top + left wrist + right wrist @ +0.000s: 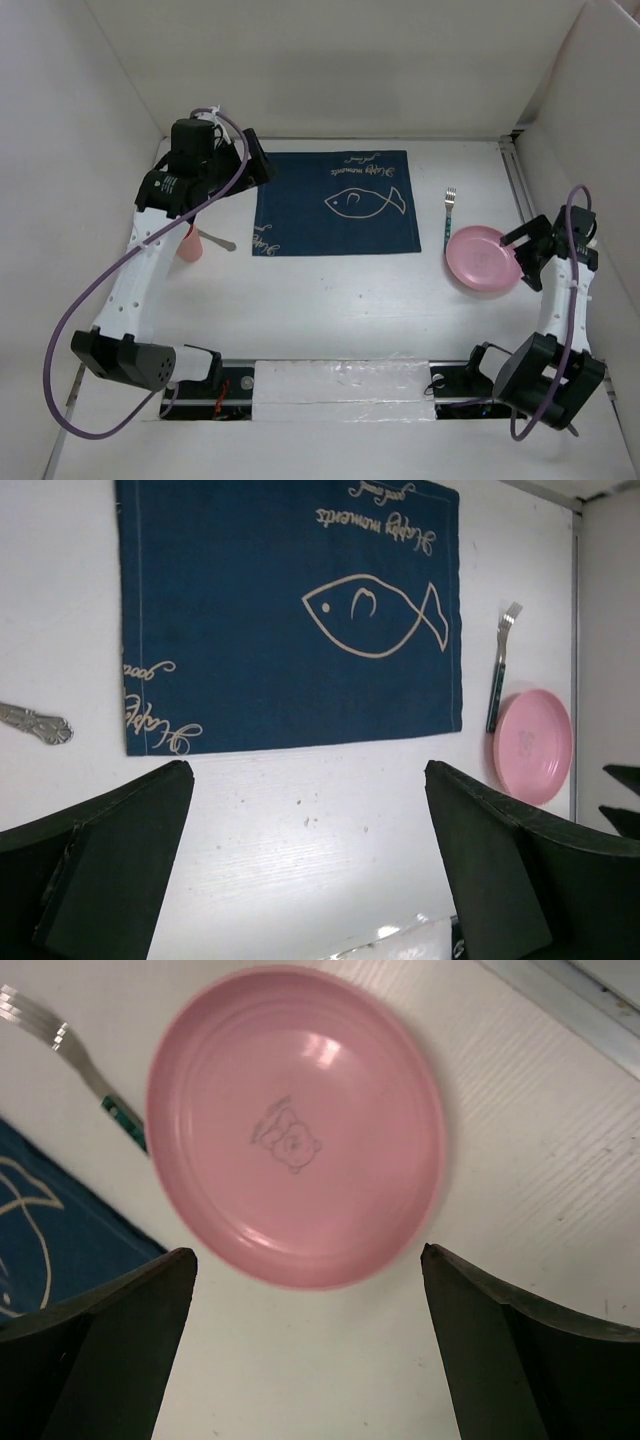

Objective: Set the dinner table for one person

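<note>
1. Worktop lies flat and white between upright panels on three edges.
2. Left claw hangs open near the far-left corner, beside a navy placemat.
3. Right claw gapes open over the pink plate by the right edge, with the fork just beside the plate.

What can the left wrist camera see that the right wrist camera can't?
Only left wrist: a spoon handle and the whole fish drawing. Only right wrist: the bear print, clear enough to make out. Both: the pink plate, fork, blue mat and white table.
</note>
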Tool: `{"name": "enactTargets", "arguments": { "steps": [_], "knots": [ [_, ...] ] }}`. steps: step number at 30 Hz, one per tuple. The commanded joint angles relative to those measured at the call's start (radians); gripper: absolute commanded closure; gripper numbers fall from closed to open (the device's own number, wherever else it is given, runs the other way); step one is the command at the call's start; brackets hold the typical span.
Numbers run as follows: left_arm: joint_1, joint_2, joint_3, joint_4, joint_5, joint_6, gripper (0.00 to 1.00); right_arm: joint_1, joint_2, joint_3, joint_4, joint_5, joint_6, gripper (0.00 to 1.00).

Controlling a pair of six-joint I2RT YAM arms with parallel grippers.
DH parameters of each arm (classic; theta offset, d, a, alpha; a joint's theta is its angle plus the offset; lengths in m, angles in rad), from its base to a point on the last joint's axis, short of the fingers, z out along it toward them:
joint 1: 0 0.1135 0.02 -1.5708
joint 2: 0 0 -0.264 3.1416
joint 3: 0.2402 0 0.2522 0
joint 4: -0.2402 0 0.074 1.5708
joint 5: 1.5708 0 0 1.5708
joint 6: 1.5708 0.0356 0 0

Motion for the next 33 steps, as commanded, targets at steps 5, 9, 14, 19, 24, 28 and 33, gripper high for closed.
{"name": "enactTargets", "arguments": {
  "steps": [5,9,14,19,24,28,33],
  "knots": [
    [0.003,-0.065,-0.082,0.048,0.112,0.097,0.0,-0.072,0.092,-0.049,0.155,-0.009,0.044,0.0],
    [0.003,-0.065,-0.101,0.057,0.101,0.107,0.0,-0.072,0.141,-0.07,0.186,0.028,0.019,0.0],
    [0.003,-0.045,-0.101,0.057,0.101,0.116,0.0,-0.083,0.184,-0.07,0.152,0.063,0.048,0.0],
    [0.003,-0.016,-0.101,0.057,0.112,0.107,0.0,-0.083,0.202,-0.09,0.128,0.112,0.075,0.0],
    [0.003,0.017,-0.101,0.048,0.112,0.097,0.0,-0.083,0.276,-0.132,0.174,0.096,0.075,0.01],
    [0.003,0.039,-0.082,0.048,0.13,0.097,0.0,-0.083,0.308,-0.161,0.24,0.072,0.065,0.05],
    [0.012,0.076,-0.061,0.048,0.139,0.097,0.0,-0.083,0.363,-0.152,0.25,0.083,0.047,0.27]
  ]
}}
